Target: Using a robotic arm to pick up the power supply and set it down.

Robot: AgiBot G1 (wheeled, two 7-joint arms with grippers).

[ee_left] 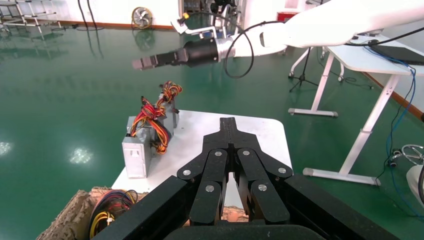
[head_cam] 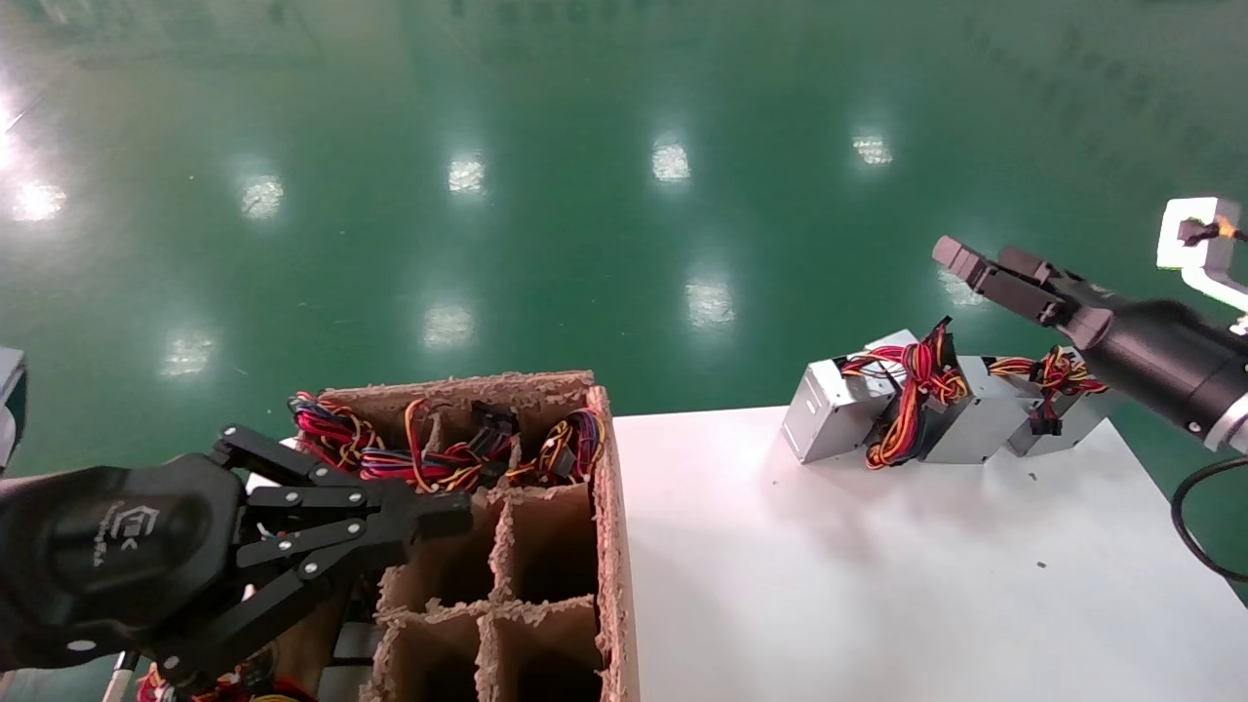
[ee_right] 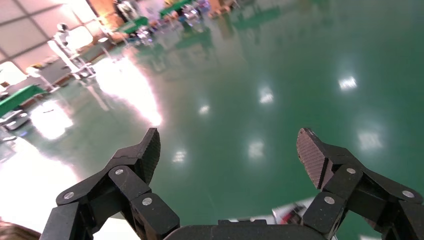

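Observation:
Three silver power supply boxes stand in a row at the white table's [head_cam: 838,585] far edge, the nearest-left power supply [head_cam: 827,409] trailing red, yellow and black wires [head_cam: 912,395]. The robotic arm's black wrist [head_cam: 1165,356] hangs above their right end. Its right gripper [head_cam: 985,263] points out past the table over the green floor, open and holding nothing, the pads [ee_right: 310,155] wide apart. The left wrist view shows this white arm [ee_left: 345,20] above the same power supply row [ee_left: 137,150]. My left gripper [head_cam: 450,512] hovers over the cardboard box, shut and empty.
A cardboard box [head_cam: 604,546] with divider cells sits against the table's left edge; its far cells hold wire bundles [head_cam: 439,458]. More coloured wires [head_cam: 195,687] lie under the left gripper. White tables [ee_left: 367,55] on stands are off to one side on the green floor.

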